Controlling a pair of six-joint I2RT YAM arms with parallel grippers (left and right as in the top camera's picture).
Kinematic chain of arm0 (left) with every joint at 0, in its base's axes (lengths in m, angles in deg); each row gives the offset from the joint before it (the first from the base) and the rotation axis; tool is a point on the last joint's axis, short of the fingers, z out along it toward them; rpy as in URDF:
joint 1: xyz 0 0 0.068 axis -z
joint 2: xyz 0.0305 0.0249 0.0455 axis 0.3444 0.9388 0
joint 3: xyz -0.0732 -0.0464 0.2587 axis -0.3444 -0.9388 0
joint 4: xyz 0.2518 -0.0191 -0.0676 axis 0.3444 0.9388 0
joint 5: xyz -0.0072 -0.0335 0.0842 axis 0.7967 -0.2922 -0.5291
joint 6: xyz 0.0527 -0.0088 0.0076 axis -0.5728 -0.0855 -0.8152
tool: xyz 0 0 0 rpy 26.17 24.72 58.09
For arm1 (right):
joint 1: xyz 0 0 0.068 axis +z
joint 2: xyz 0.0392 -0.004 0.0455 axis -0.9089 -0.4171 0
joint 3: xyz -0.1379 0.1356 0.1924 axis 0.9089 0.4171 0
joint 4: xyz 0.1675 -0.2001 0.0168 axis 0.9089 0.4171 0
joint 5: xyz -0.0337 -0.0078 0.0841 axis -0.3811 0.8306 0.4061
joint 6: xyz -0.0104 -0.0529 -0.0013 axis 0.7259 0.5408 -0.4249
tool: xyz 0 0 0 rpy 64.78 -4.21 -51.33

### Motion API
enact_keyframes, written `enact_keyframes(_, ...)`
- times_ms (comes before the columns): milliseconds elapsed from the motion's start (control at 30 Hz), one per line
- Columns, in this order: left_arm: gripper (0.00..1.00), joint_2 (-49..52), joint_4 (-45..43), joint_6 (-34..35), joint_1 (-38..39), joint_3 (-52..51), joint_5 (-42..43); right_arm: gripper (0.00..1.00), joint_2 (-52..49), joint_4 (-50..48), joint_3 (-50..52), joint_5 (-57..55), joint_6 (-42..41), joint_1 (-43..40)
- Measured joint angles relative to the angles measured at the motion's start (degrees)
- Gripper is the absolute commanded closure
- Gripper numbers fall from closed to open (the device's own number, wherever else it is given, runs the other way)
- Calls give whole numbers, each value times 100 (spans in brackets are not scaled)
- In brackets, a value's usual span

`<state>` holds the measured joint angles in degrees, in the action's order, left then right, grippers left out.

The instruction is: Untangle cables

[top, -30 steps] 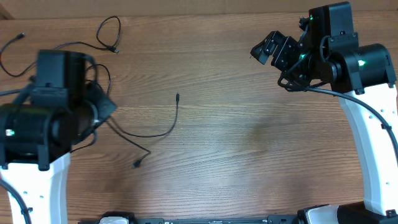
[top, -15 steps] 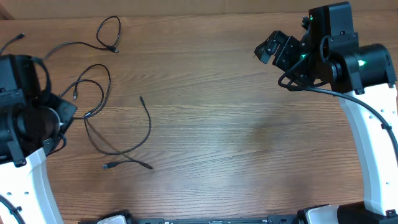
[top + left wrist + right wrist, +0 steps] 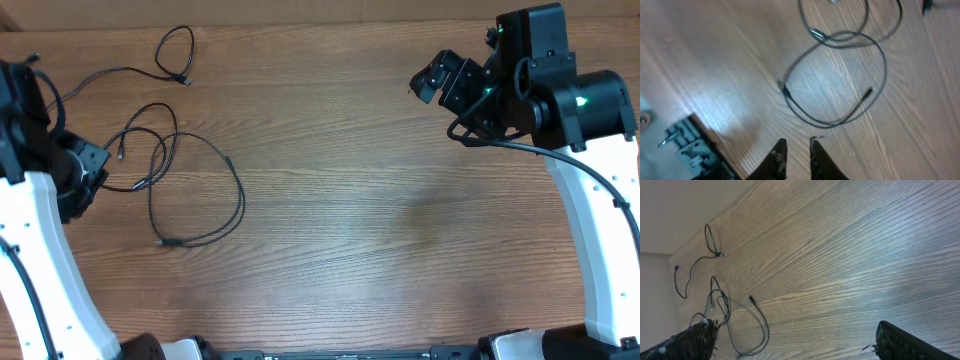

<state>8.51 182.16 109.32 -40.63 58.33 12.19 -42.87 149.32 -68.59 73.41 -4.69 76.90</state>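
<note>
**Overhead**
- Table (image 3: 360, 220): bare wood.
- Cables (image 3: 240, 200): thin, limp black cords with small plugs. All lie in the left part of the table, well apart from the right gripper (image 3: 432, 80).
- Lone cord (image 3: 186, 78): lies at the far left corner in a loose loop. It seems to touch no other cord.
- Cluster (image 3: 176, 125): several overlapping loops just beside the left arm (image 3: 40, 230). One long strand swings out in a wide arc and ends in a plug near the front. How many cords make it up cannot be told for certain; probably two.
- Right gripper: raised at the far right, jaws spread, empty.

**Left wrist**
- Left gripper (image 3: 797, 152): fingers close together with a narrow gap. Wood shows between them and nothing is pinched.
- Ahead lies one open ring of cord. A plug end rests inside it, and further loops cross it at the top edge.

**Right wrist**
- The fingers sit at the two lower corners, wide apart, with nothing between them.
- The cables show small at the left.

**Status, as judged**
- Partway.
- Done: one cord is laid by itself.
- Left: the cluster's crossings are not yet parted, and each strand has still to be drawn clear.
</note>
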Motion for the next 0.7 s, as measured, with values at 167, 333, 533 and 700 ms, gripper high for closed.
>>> enact_keyframes(167,77,544,-282,-575,149,0,522,0,2,-26,0,-2,2,2)
enact_keyframes(333,73,1091,-800,-920,481,0,916,0,2,-28,0,-2,0,0)
enact_keyframes(533,48,1670,-1130,-826,988,0,835,0,0,-46,0,0,2,0)
enact_keyframes(700,37,2205,-1440,-356,1141,0,538,0,2,-46,0,-7,2,0)
